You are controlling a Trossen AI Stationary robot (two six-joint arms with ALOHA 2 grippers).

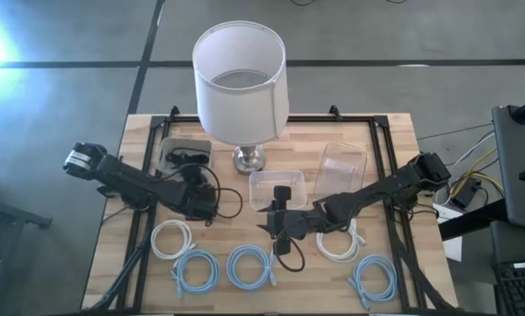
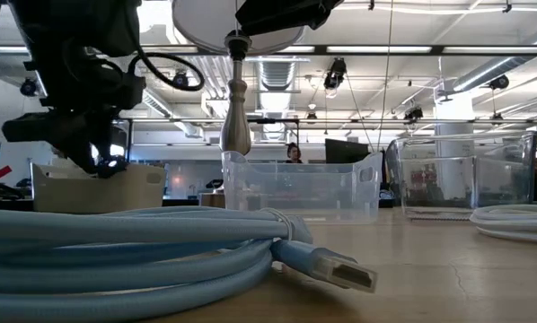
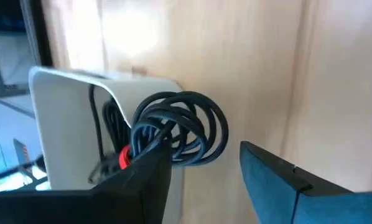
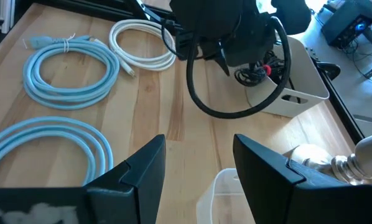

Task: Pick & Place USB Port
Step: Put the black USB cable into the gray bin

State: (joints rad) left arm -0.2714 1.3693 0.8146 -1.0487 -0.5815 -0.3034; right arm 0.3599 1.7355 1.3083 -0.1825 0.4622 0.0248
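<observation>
Two grippers are in view, both with fingers apart and holding nothing. I place the left gripper (image 1: pixel 201 200) just beside the white bin (image 1: pixel 185 151) at the table's left rear, above the wood. In its wrist view the black coiled cable (image 3: pixel 180 127) hangs over the bin's edge, a red band at its bundle. I take this to be the task's USB item; I cannot make out a plug. I judge the step as approach before the grasp. The next move calls for bringing the fingers around the coil and closing. The right gripper (image 1: pixel 280 221) waits mid-table, near the clear tray (image 1: pixel 277 178), with nothing between its fingers (image 4: pixel 142 171).
</observation>
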